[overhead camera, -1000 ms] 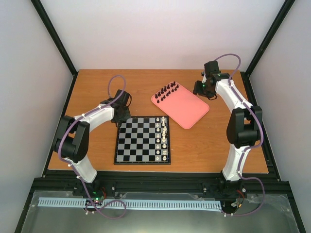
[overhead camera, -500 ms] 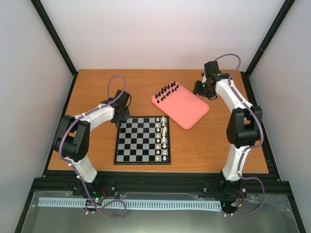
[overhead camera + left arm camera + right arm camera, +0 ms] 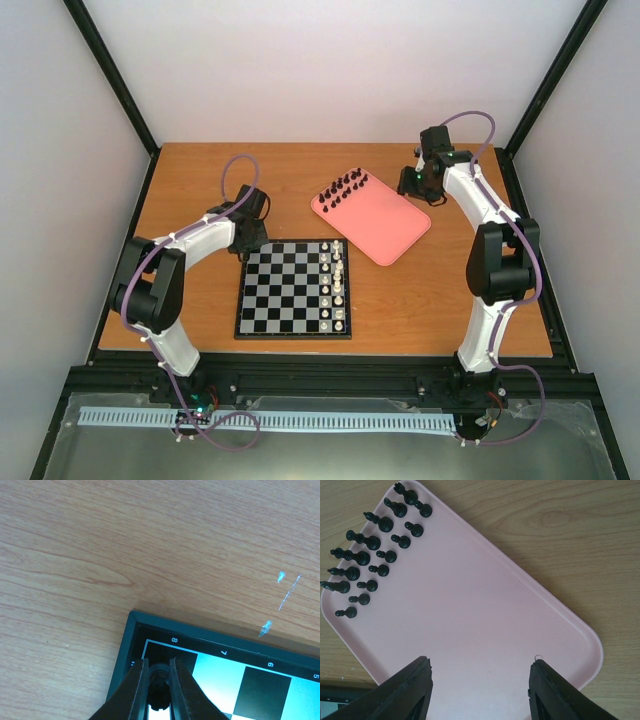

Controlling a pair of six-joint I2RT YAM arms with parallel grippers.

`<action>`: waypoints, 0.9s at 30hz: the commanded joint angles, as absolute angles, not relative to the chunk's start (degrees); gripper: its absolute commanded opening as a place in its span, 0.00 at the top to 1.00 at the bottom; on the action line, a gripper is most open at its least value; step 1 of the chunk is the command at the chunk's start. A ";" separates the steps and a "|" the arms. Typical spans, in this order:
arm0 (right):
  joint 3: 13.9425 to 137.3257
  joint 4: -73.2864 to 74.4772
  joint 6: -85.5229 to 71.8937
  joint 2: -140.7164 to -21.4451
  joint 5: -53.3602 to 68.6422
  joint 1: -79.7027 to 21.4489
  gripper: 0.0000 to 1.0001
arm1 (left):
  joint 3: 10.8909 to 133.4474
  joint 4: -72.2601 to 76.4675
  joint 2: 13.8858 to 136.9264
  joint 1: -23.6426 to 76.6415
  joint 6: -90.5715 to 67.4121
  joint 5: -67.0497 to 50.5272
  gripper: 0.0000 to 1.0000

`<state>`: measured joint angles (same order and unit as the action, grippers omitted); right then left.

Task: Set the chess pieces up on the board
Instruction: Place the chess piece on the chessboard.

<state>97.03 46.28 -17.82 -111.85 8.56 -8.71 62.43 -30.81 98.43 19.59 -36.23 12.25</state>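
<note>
The board [image 3: 272,300] lies at the table's middle, with white pieces [image 3: 337,285] lined up in its two right-hand columns. My left gripper [image 3: 249,244] is at the board's far left corner. In the left wrist view this gripper [image 3: 158,663] is shut on a black chess piece [image 3: 160,685] just above the dark corner square by the "8" mark. Several more black chess pieces [image 3: 372,555] stand in two rows at the far end of the pink tray [image 3: 485,605]. My right gripper [image 3: 480,666] hangs open over the tray's bare near end, holding nothing.
The pink tray [image 3: 385,225] sits at an angle behind and to the right of the board. Bare wooden table [image 3: 150,545] stretches beyond the board's corner. Black frame posts and white walls close in the table on three sides.
</note>
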 commanded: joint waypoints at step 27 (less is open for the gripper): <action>88.30 39.58 -19.90 -109.24 5.19 -11.66 0.38 | 46.33 -59.22 56.74 31.84 -58.06 14.98 0.99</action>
<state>88.55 40.62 -19.57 -111.68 7.14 -10.96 47.83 -55.35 58.00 30.24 -53.69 14.83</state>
